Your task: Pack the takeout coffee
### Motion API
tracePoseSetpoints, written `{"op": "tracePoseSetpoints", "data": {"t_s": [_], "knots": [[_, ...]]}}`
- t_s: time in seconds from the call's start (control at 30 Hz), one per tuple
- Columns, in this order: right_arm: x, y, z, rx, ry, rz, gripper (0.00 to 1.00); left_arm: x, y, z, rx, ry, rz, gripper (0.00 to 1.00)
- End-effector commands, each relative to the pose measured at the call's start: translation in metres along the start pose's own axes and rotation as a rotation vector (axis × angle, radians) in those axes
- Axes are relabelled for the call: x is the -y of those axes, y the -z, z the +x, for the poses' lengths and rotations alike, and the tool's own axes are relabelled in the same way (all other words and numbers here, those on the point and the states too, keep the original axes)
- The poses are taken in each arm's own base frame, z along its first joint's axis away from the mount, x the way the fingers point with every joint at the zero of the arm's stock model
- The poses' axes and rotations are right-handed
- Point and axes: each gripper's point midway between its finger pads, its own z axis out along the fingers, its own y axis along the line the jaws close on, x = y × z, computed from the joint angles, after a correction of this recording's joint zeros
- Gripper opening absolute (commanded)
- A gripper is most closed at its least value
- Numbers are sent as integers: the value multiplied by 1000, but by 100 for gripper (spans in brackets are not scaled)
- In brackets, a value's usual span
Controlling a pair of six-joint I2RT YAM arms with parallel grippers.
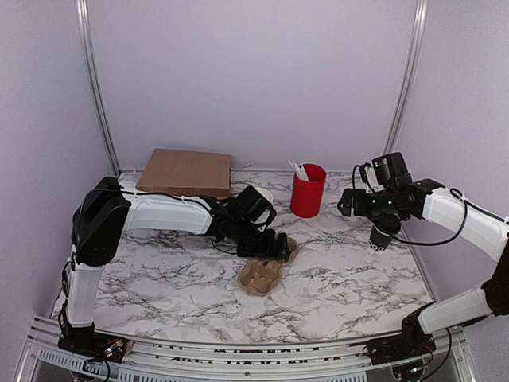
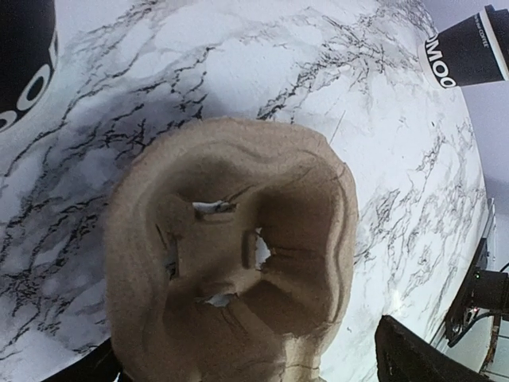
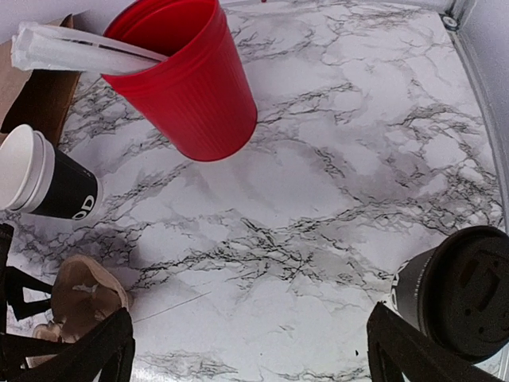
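Closest in, the left end effector (image 2: 238,362) shows as two dark fingers (image 2: 413,354) at the bottom corners of its wrist view, spread wide and holding nothing. The brown moulded-pulp carrier (image 2: 231,239) fills the space just beneath them, though whether they touch it cannot be told. The carrier lies flat near the middle of the marbled desk (image 2: 334,95), its wells empty. The takeout coffee (image 3: 469,290) stands upright toward the desk's right side, well apart from the carrier, with its black lid on. The right end effector (image 3: 246,338) hangs above it, likewise wide open and empty. In its wrist view the cup sits off beside one finger rather than between the pair, so the grasp is not yet lined up. Farther back stand the red cup (image 3: 195,87) of utensils, a stack of lidless cups (image 3: 48,179) and a flat cardboard box (image 1: 187,171). The step in hand looks like the approach to the coffee, with the left arm seemingly placed to steady the carrier. The next move probably calls for the right arm to shift sideways until the cup is centred between its fingers and descend to the wall below the lid. It should then close gently enough not to crush the paper and carry the cup upright to a well.
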Motion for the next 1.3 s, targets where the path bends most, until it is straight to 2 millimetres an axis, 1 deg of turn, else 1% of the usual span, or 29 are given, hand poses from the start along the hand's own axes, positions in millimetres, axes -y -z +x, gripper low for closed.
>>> {"op": "tracePoseSetpoints", "data": {"t_s": [0.0,0.1,0.23,0.33,0.4,0.47,0.53,0.63,0.77,0.87,1.03,1.17,1.27], "knots": [[-25,7,1,18,67,-70,99,-9,33,-21,78,-15,-67,99],[-45,6,9,3,118,-126,99,-25,54,-29,135,-1,-124,99],[-75,-1,23,-37,186,-180,99,-45,83,-39,202,23,-181,99],[-103,-7,34,-73,228,-231,98,-58,105,-46,251,45,-214,99],[-127,-11,45,-96,268,-283,99,-67,121,-52,289,64,-231,99],[-154,-18,63,-134,328,-330,98,-73,138,-58,328,76,-244,99],[-174,-25,79,-166,381,-362,98,-79,152,-62,362,89,-255,99],[-198,-36,97,-198,434,-380,98,-88,169,-68,402,102,-268,99],[-224,-49,123,-239,522,-387,98,-97,184,-71,430,116,-277,99],[-232,-58,136,-258,590,-368,97,-101,193,-72,448,122,-281,99],[-229,-70,151,-285,666,-357,94,-107,197,-70,452,129,-284,99],[-222,-80,157,-300,708,-323,90,-111,197,-69,450,135,-288,99],[-215,-88,155,-296,713,-261,88,-112,197,-71,453,136,-284,99]]}}
